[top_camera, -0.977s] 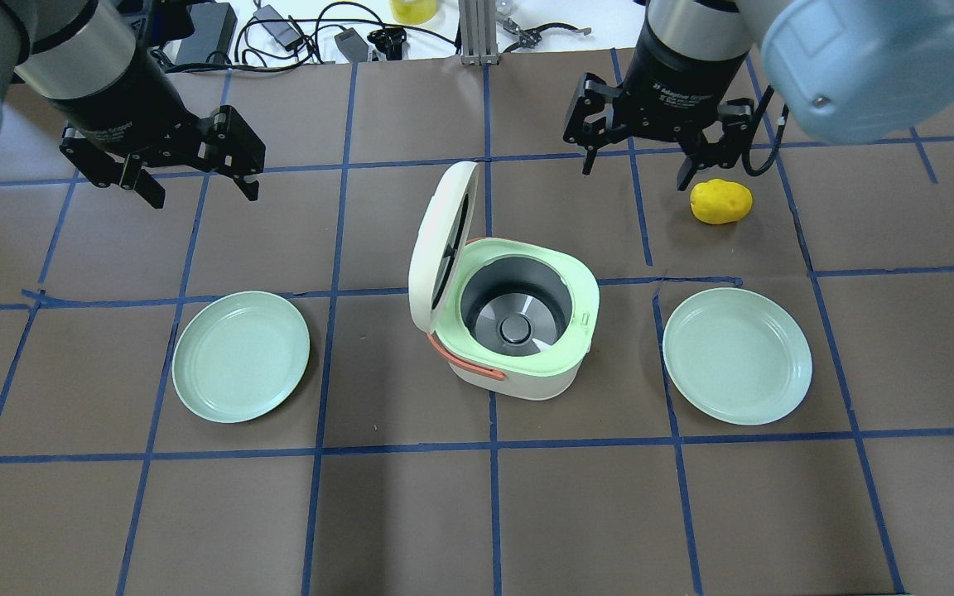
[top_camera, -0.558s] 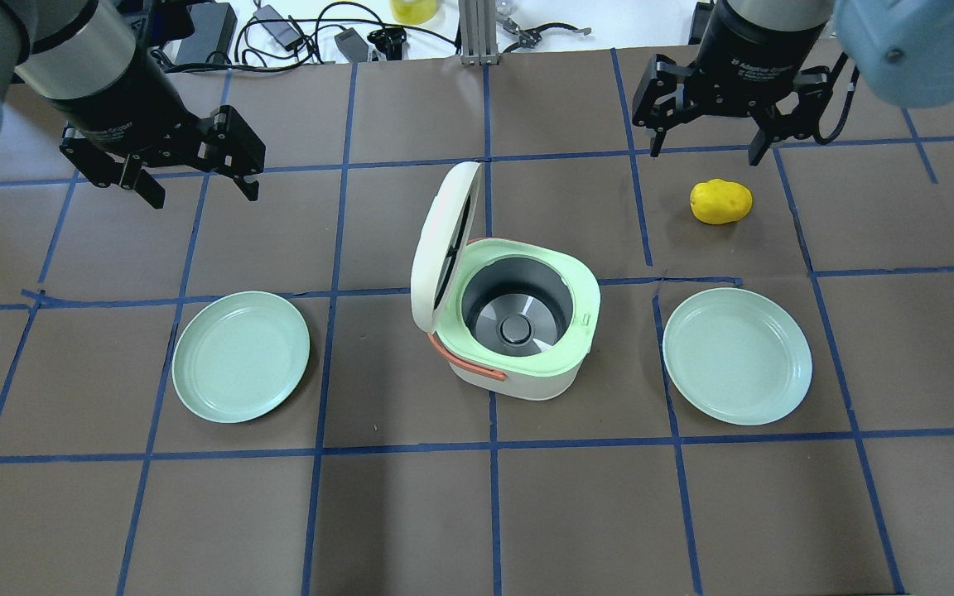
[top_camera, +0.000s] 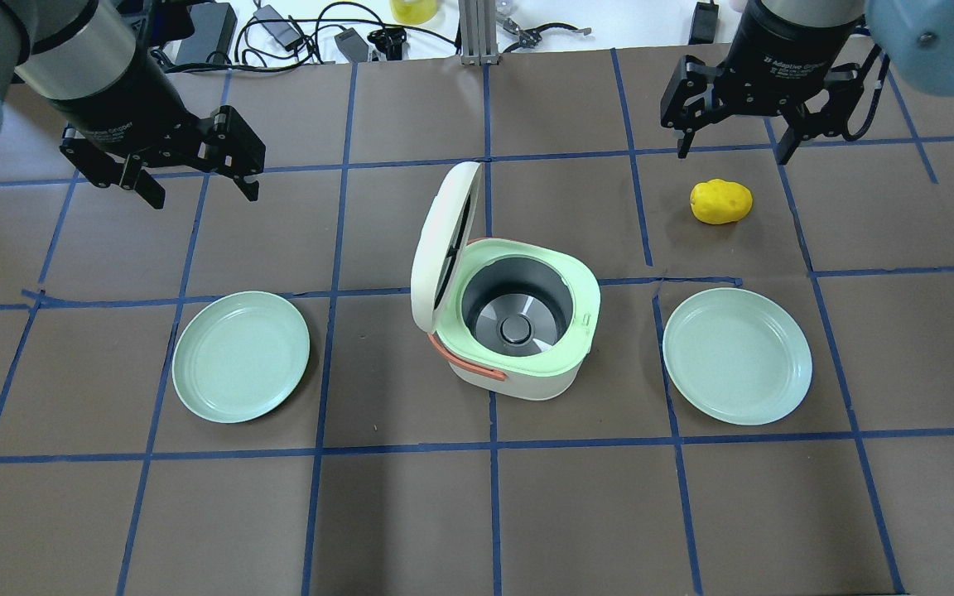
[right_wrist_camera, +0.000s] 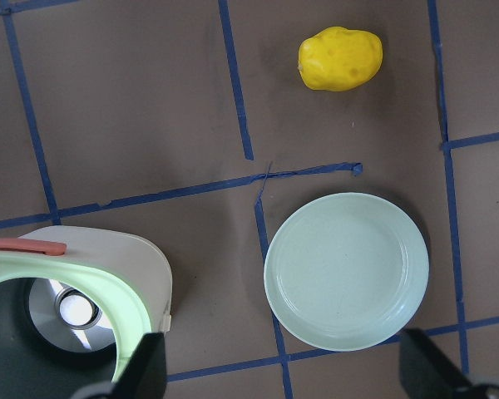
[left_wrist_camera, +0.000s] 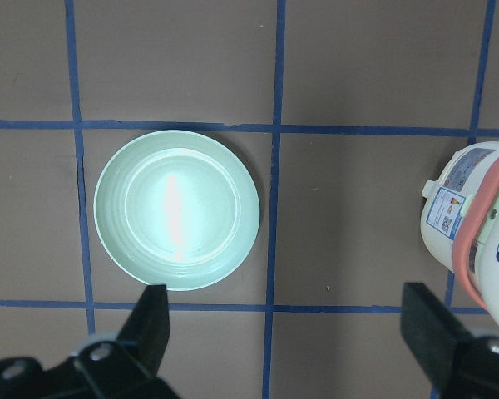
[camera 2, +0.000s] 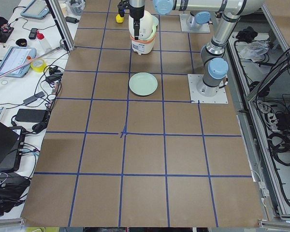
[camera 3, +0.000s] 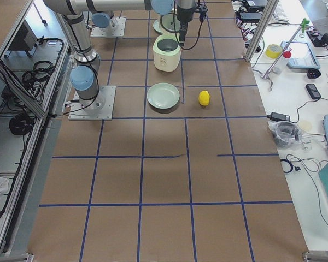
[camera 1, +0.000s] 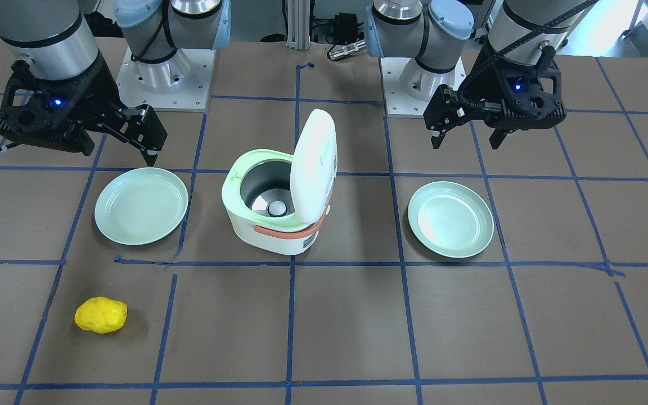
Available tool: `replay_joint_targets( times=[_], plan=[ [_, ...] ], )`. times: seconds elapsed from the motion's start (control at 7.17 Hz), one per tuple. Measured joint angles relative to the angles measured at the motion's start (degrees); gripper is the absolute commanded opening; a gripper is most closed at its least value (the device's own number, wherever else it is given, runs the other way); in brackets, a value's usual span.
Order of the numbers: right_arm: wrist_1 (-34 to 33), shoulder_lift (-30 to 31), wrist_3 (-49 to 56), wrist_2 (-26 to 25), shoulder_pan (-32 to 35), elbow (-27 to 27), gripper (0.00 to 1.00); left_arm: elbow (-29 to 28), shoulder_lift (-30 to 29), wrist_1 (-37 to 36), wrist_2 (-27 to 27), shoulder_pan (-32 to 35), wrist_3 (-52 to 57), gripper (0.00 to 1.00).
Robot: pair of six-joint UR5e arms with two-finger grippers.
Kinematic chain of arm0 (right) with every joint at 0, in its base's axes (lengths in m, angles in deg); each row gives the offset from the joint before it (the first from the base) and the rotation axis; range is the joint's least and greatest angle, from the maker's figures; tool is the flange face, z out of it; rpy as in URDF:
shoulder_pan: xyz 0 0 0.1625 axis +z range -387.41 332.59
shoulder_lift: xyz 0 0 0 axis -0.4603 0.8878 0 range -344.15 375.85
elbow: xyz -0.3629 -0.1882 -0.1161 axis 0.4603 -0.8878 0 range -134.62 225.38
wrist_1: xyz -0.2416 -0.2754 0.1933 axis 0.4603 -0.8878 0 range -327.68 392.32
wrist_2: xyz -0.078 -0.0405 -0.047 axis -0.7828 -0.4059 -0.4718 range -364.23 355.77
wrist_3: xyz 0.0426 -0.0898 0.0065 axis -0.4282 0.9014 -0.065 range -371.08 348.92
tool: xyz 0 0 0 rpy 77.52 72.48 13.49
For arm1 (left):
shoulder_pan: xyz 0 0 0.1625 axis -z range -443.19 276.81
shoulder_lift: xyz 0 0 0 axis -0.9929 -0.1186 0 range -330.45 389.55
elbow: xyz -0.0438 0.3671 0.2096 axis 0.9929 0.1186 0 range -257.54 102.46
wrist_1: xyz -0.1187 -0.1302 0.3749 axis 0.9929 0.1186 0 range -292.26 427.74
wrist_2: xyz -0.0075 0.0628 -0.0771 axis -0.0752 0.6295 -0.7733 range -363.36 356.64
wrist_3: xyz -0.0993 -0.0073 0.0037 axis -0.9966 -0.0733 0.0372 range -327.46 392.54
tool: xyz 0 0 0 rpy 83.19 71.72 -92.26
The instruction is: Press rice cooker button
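The white rice cooker with a mint-green rim and an orange handle (top_camera: 527, 364) stands in the middle of the table (top_camera: 477, 513). Its rounded white lid (camera 1: 313, 163) is swung up on edge, so we see the dark inner pot. On the lid's outer face, near one edge, we make out only a grey label strip with a dark end; it is too small to tell more. The left gripper (top_camera: 202, 195) hangs above the table's left half with its fingers spread and empty. The right gripper (top_camera: 733, 155) hangs above the right half, likewise spread. A pale green round plate (top_camera: 241, 356) lies on the cooker's left and another pale green plate (top_camera: 738, 356) on its right. A yellow lumpy potato-shaped toy (top_camera: 720, 201) lies toward the far edge on the right.
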Motion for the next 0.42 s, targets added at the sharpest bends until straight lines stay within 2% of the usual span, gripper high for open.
replay_joint_targets(
  times=[0.42],
  plan=[
    [3.0, 1.4, 0.2, 0.9, 0.0, -0.1, 1.00, 0.0, 0.0, 0.0, 0.0, 0.0, 0.0, 1.00]
  ],
)
